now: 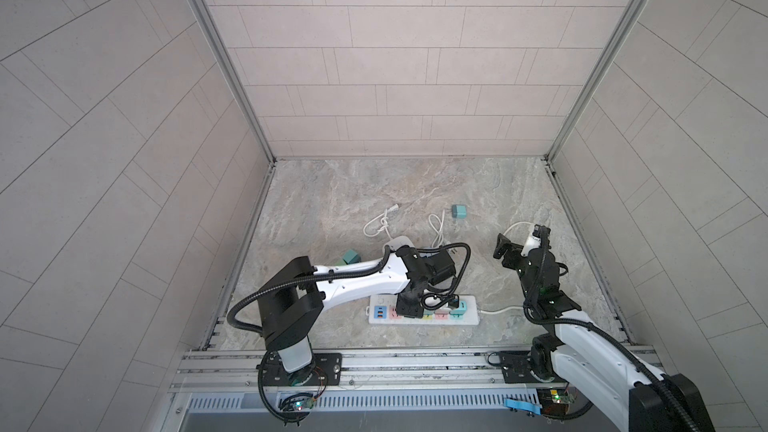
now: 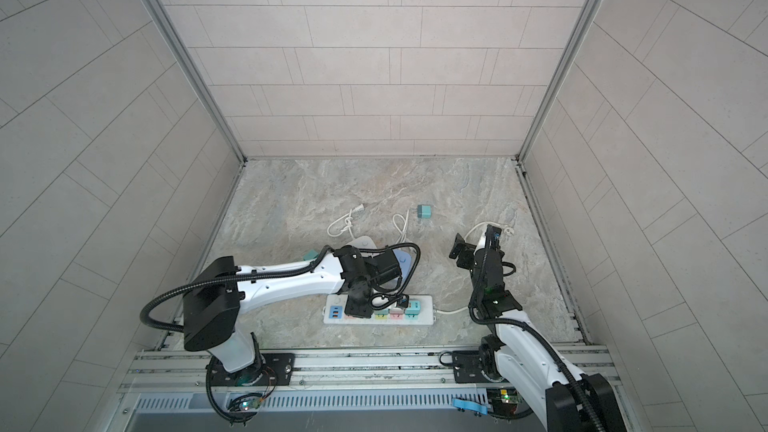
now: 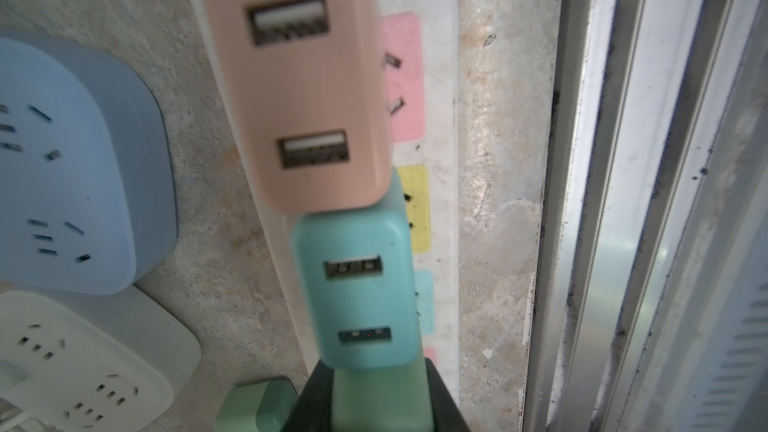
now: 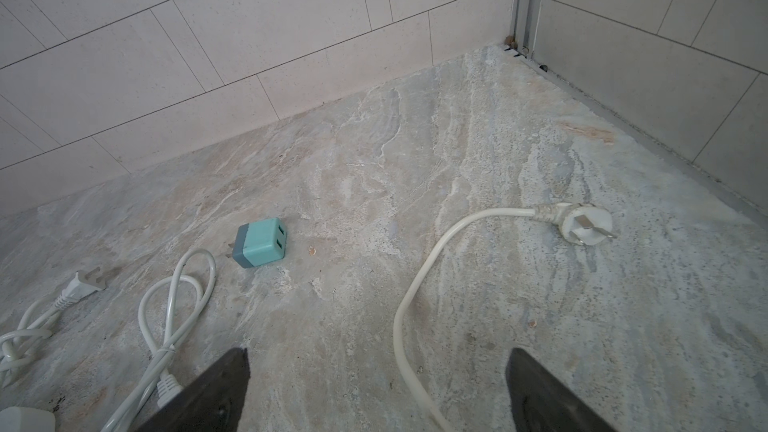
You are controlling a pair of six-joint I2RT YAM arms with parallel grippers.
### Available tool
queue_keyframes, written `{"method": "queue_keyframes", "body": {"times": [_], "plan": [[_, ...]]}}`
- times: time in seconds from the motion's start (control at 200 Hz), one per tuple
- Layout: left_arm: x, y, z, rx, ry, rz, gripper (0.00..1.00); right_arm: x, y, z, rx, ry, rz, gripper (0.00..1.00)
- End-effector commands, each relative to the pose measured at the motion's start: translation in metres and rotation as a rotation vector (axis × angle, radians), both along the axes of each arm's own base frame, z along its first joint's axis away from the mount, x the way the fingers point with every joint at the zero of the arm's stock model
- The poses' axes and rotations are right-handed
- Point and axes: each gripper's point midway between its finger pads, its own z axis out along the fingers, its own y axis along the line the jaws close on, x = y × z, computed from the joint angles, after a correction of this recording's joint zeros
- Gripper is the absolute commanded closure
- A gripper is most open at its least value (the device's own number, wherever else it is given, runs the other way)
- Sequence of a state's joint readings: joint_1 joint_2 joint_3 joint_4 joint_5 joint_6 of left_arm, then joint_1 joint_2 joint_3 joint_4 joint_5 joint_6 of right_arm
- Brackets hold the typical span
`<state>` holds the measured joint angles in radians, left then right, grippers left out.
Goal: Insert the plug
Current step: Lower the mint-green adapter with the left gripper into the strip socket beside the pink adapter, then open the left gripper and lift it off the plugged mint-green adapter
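Pinching a green plug [image 3: 360, 297] between its black fingers [image 3: 316, 405], the left gripper [image 3: 374, 392] holds it on the white power strip [image 1: 419, 321] near the table's front edge, just beside a teal plug. Whether its prongs are seated cannot be told. The right gripper [image 4: 378, 353], jaws spread wide and empty, hangs over the stone table [image 4: 415, 139] near a white cord [image 4: 415, 284] and a loose teal charger [image 4: 261, 243].
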<state>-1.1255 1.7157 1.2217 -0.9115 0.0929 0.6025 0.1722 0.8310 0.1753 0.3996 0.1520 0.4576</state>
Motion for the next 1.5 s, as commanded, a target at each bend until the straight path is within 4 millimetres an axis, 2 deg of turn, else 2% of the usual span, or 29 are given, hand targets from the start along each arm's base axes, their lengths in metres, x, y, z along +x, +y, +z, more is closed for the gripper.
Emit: {"method": "queue_keyframes", "body": {"times": [0.0,0.46,0.68,0.846,0.911,1.001,1.031,1.041,1.051,1.061,1.071,1.296,1.411,1.496], "plan": [[-0.012,0.003,-0.021,0.048,0.066,-0.041,1.00,0.000,-0.001,0.003,0.003,-0.012,-0.011,0.02],[-0.011,0.001,-0.042,0.004,0.110,0.001,1.00,0.000,-0.001,0.003,0.001,-0.014,-0.013,0.02],[-0.013,0.006,-0.059,-0.003,0.146,0.037,1.00,0.000,0.000,0.003,0.001,-0.014,-0.011,0.02],[-0.011,0.007,-0.060,0.012,0.136,0.046,1.00,0.000,0.000,0.003,-0.002,-0.012,-0.012,0.02],[-0.005,0.007,-0.058,0.019,0.099,0.059,0.86,0.000,0.000,0.003,-0.001,-0.012,-0.011,0.01],[0.001,0.004,-0.050,0.004,0.060,0.064,0.73,0.000,-0.001,0.003,-0.002,-0.011,-0.013,0.01],[0.002,0.004,-0.047,-0.004,0.054,0.062,0.55,0.000,-0.001,0.003,-0.002,-0.012,-0.013,0.01],[0.002,0.003,-0.046,-0.007,0.052,0.061,0.41,0.000,-0.001,0.003,-0.002,-0.012,-0.013,0.02],[0.002,0.002,-0.045,-0.013,0.051,0.061,0.16,0.000,-0.001,0.003,-0.002,-0.012,-0.013,0.01],[0.002,0.002,-0.044,-0.015,0.050,0.058,0.05,0.000,-0.001,0.003,-0.002,-0.013,-0.013,0.01],[0.003,0.002,-0.042,-0.019,0.046,0.058,0.01,0.000,-0.001,0.003,-0.002,-0.014,-0.013,0.01],[0.003,-0.007,-0.007,-0.111,0.023,0.042,0.00,0.000,0.000,0.004,-0.002,-0.015,-0.008,0.01],[0.005,-0.009,0.025,-0.198,-0.024,0.038,0.00,0.000,0.001,0.004,-0.003,-0.014,-0.007,0.01],[0.013,-0.013,0.060,-0.306,-0.109,0.055,0.00,0.000,0.001,0.004,-0.004,-0.014,-0.006,0.01]]}}
